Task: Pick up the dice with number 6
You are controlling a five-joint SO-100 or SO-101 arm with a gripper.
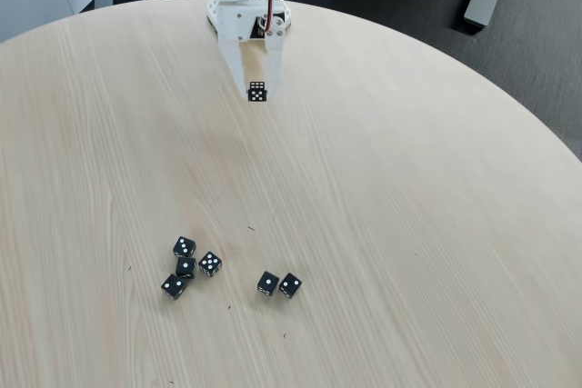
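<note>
1. We see the gripper (257, 88) near the top of the fixed view, its two white fingers clamped on the dice with number 6 (257, 91), one finger on each side.
2. The dice with number 6 sits between the fingertips, far from the other dice. Whether it is lifted clear of the surface (409, 224) or touching it, we cannot tell from this angle.
3. We judge this dice to be very light, hard and rigid, so it will not deform under the squeeze. Its smooth faces and small size make it likely to slip or pop out if the grip is off-centre.
4. The best hold, in our judgement, is on two opposite flat faces, squarely, never on edges or corners. The present hold looks like that.
5. Counting: one dice in the gripper, and six loose black dice low on the surface.
6. Those six form a cluster of four (187, 267) on the left and a pair (279, 284) touching each other just to its right.
</note>
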